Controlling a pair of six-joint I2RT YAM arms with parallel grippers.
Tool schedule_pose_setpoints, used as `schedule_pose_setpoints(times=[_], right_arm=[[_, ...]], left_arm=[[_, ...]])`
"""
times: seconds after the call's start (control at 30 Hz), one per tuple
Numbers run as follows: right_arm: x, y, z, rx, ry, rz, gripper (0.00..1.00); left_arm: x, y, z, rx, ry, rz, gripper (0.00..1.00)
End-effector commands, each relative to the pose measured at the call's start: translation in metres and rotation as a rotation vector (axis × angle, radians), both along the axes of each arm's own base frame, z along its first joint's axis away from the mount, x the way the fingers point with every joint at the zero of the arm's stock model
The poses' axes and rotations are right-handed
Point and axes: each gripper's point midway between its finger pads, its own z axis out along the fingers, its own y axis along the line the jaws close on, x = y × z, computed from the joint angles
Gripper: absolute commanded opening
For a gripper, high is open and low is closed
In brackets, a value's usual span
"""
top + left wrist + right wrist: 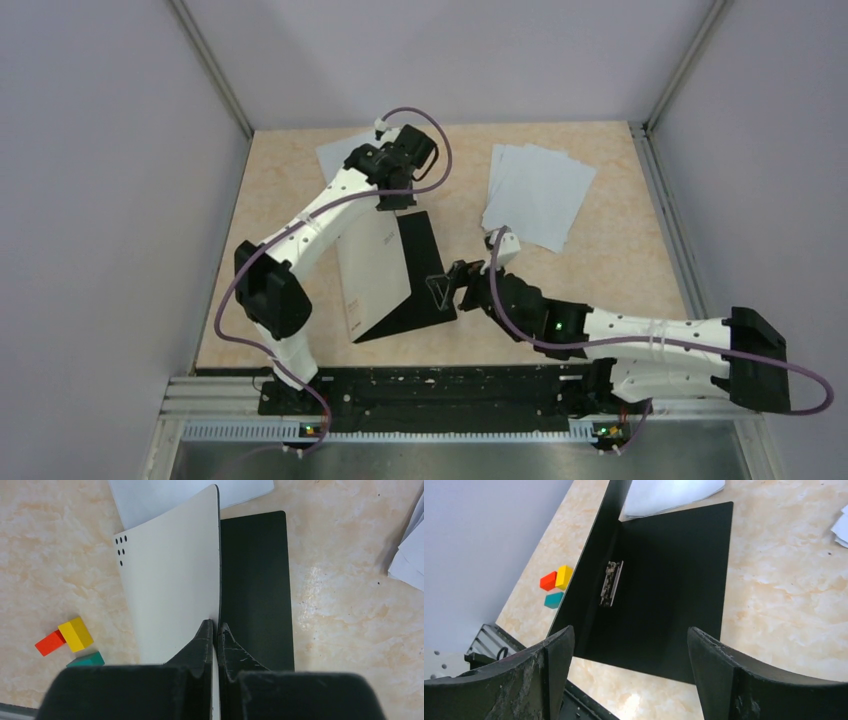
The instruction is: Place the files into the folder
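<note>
Pinching the free edge of the folder (165, 590) cover with the left gripper (215, 627) — jaws closed together on the thin board, holding it lifted near upright off the black inner face (255, 580). Hovering with the right gripper (630, 632) above the near edge of that black face, fingers spread wide, nothing between them, no contact that can be made out.

Lying open near the middle of the table (620, 280): one cover flat, one raised, metal spine clip (611, 582) exposed at the hinge.

Judged early in the task. Opened and held ready, but empty, with no paper on the black face or under the clip. Left to do: fetching the files (540, 195), laying them inside, closing the cover.

Counted: one folder, one clip, two grippers. For the files, one fanned pile well apart at the far right of the table, several sheets by the staggered edges, exact number impossible to tell. Also a further white sheet (335, 158) just beyond the folder at the far left, partly hidden by the left arm. Three small blocks on the table at the raised cover's outer side — one orange block (49, 642), one yellow block (76, 633), one teal block (86, 659).
</note>
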Motion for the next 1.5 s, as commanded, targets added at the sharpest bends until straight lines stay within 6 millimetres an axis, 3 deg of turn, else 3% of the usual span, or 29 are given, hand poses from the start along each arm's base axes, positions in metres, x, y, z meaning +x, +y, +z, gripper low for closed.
schedule_pose_setpoints(times=[0.0,0.1,0.2,0.57,0.73,0.87,1.0,1.13,1.3,1.33,1.47], right_arm=[[-0.001,0.032,0.012,0.077,0.059,0.165,0.83],[-0.001,0.056,0.015,0.078,0.076,0.224,0.81],[0.001,0.067,0.016,0.103,0.097,0.219,0.80],[0.017,0.042,0.017,0.121,0.152,0.041,0.74],[0.015,0.033,0.033,0.182,0.132,0.038,0.75],[0.012,0.047,0.033,0.145,0.139,0.085,0.77],[0.011,0.069,0.017,0.089,0.183,0.126,0.75],[0.013,0.081,0.008,0.072,0.201,0.130,0.63],[0.013,0.088,0.006,0.025,0.203,0.106,0.28],[0.012,0.088,0.005,0.011,0.201,0.099,0.19],[0.004,0.091,0.010,-0.025,0.187,0.083,0.03]], left_arm=[[-0.010,-0.012,0.013,-0.103,-0.007,-0.029,0.00],[-0.011,-0.011,0.014,-0.107,-0.005,-0.029,0.00],[-0.014,-0.011,0.012,-0.111,0.002,-0.031,0.00],[-0.017,-0.015,0.016,-0.134,0.001,-0.046,0.00],[-0.018,-0.015,0.016,-0.133,0.001,-0.048,0.00],[-0.018,-0.017,0.016,-0.141,0.003,-0.052,0.00],[-0.018,-0.018,0.017,-0.149,0.001,-0.051,0.00],[-0.020,-0.020,0.017,-0.158,0.003,-0.053,0.00],[-0.023,-0.022,0.018,-0.169,0.007,-0.058,0.00],[-0.024,-0.023,0.019,-0.174,0.008,-0.062,0.03],[-0.028,-0.023,0.028,-0.191,-0.001,-0.071,0.45]])
